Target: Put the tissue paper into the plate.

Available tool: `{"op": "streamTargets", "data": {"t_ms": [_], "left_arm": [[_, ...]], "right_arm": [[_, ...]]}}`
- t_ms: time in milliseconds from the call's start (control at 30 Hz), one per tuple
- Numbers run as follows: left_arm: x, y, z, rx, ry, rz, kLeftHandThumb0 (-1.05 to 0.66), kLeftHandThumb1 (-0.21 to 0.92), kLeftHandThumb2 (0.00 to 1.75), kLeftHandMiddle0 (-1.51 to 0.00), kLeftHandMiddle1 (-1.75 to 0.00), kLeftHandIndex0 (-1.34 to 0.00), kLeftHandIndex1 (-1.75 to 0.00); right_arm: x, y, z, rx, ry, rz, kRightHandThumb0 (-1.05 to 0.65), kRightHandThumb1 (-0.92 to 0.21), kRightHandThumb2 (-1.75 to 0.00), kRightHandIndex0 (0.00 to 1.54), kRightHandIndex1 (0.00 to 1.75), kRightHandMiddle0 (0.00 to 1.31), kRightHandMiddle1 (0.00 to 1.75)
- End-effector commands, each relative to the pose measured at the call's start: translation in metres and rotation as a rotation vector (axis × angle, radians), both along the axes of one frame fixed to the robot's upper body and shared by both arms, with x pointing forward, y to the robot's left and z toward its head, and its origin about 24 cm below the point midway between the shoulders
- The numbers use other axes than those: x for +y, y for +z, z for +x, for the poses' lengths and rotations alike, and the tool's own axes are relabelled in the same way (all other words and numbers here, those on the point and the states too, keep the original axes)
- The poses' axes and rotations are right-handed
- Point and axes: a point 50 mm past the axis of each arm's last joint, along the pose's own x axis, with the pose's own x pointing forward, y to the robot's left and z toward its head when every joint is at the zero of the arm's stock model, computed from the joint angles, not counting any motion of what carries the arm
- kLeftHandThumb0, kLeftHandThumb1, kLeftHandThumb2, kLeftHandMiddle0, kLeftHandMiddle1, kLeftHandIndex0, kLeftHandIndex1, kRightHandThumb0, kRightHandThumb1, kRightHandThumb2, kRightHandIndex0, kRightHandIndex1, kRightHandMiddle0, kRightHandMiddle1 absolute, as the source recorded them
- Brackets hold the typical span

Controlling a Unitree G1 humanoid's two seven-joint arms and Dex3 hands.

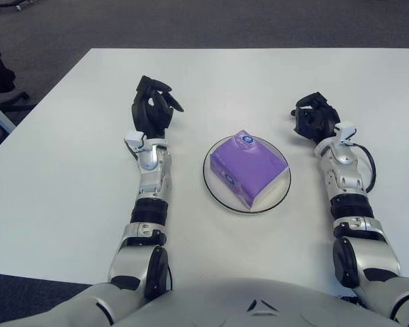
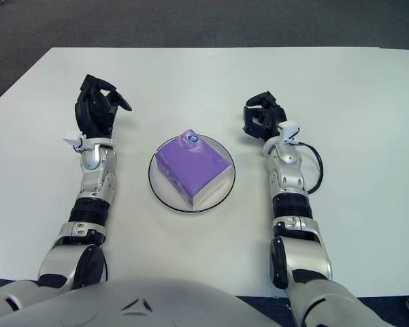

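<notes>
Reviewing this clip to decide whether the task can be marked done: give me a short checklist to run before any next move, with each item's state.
1. Tissue pack inside the plate: ok.
2. Pack overhanging the rim: cannot tell; its right corner sits near the edge.
3. Left hand left of plate, apart from the pack, holding nothing: ok.
4. Right hand right of plate, apart from the pack, holding nothing: ok.
5. Plate fully on the table, away from edges: ok.
</notes>
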Motion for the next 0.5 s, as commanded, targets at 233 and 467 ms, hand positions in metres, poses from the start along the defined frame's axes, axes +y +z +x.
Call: {"op": "streamTargets", "data": {"t_ms": [233, 467], "left_arm": [[0.007, -0.067, -0.026, 0.359, 0.017, 0.000, -0.31, 0.92, 0.65, -1.03, -1.75, -0.70, -1.75], [0.005, -0.071, -0.026, 0.434, 0.002, 0.040, -0.31, 0.92, 0.60, -1.02, -1.75, -0.67, -1.75]], "right_arm": [[0.008, -0.044, -0.029, 0.014, -0.108, 0.096, -0.01, -0.48, -1.06, 0.60, 1.53, 0.30, 1.75], [0.010, -0.044, -0.031, -0.006, -0.165, 0.085, -0.01, -0.44, -1.13, 0.61, 1.57, 0.32, 1.75]]}}
